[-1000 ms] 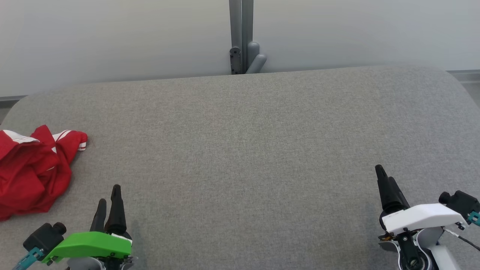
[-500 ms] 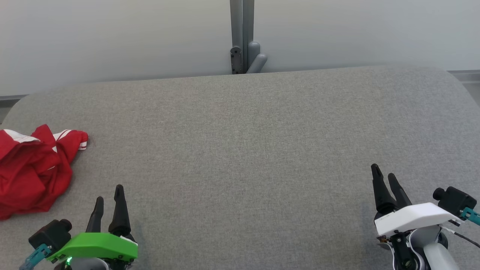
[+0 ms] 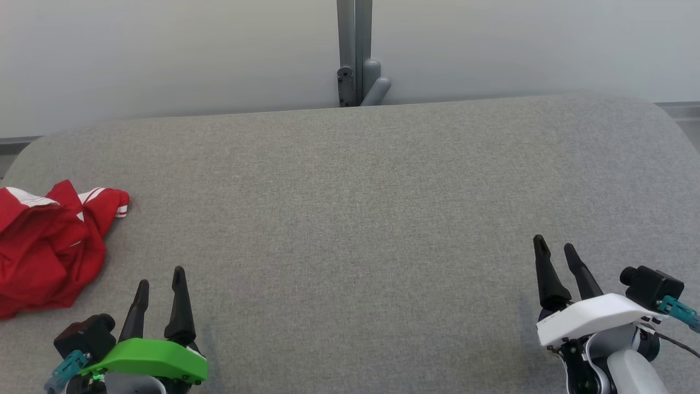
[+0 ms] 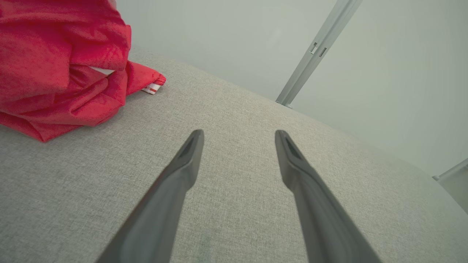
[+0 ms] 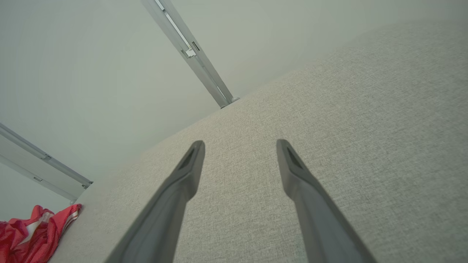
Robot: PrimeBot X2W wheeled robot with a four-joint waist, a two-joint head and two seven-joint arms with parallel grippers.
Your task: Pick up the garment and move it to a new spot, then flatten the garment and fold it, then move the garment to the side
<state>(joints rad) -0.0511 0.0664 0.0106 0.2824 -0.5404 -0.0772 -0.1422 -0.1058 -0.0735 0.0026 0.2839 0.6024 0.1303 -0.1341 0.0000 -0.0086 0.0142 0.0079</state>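
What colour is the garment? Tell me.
The garment is red with white stripes, clearest in the head view.

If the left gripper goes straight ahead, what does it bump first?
Probably just the bare grey fabric surface ahead of the left gripper; the crumpled red garment sits off to its left.

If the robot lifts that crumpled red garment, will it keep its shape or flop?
Probably flop: the red garment lies in soft, rumpled folds, so it would likely hang from wherever it is pinched. It looks like thin cloth, so probably light. Pushed across the grey fabric surface, it may bunch rather than slide.
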